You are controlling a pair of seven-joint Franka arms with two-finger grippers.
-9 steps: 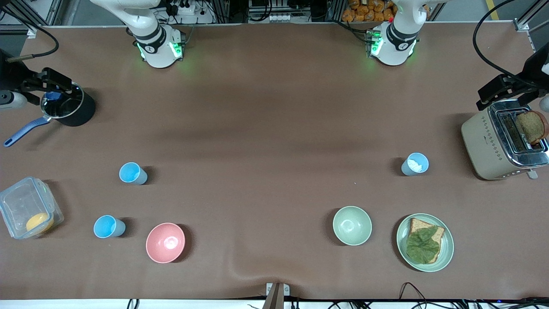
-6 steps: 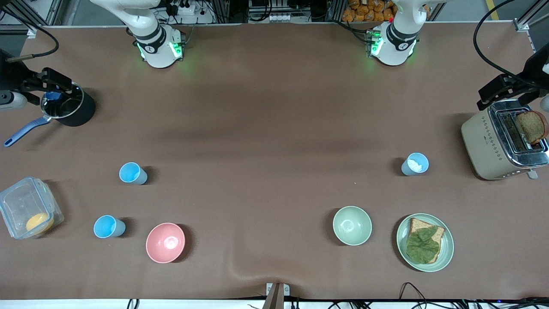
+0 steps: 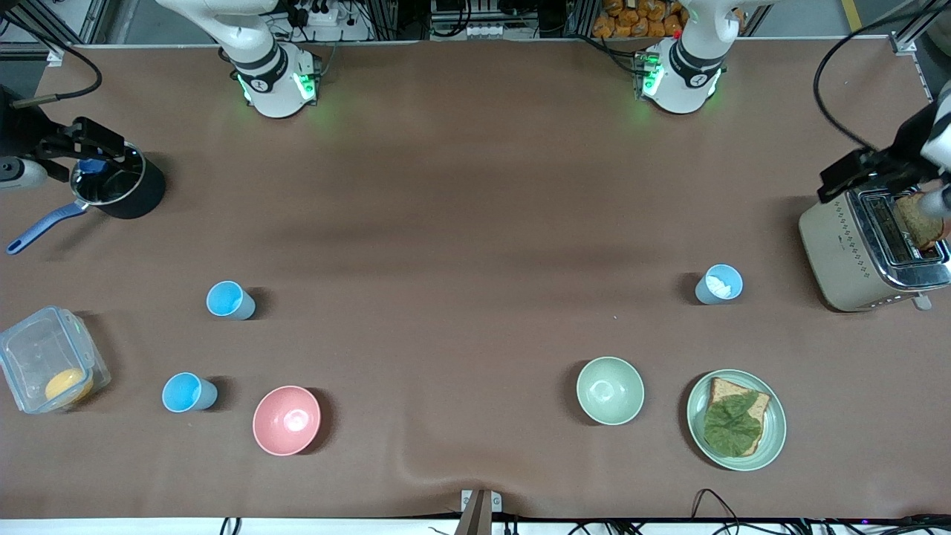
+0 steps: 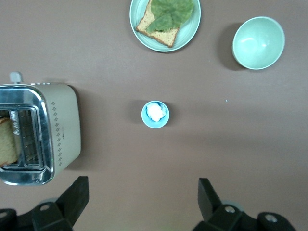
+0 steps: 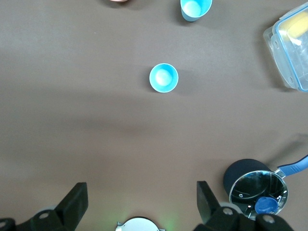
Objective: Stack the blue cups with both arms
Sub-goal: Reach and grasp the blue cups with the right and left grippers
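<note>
Three blue cups stand upright on the table. Two are toward the right arm's end: one [image 3: 230,300] also shows in the right wrist view [image 5: 163,78], and one [image 3: 189,392] is nearer the front camera, beside the pink bowl [image 3: 287,420]. The third [image 3: 719,284], with something white inside, stands toward the left arm's end and shows in the left wrist view [image 4: 155,114]. My right gripper [image 3: 111,148] [image 5: 142,202] hangs high over bare table, open and empty. My left gripper [image 3: 836,178] [image 4: 143,202] hangs high over bare table, open and empty.
A pale green bowl [image 3: 610,390] and a plate [image 3: 773,438] with toast and lettuce sit near the third cup. A toaster [image 3: 839,253] holds bread at the left arm's end. A black pot [image 3: 141,197] and a clear container [image 3: 48,359] sit at the right arm's end.
The left arm's hand has shifted a little over the toaster end in the front view. The right arm and the cups have not moved.
</note>
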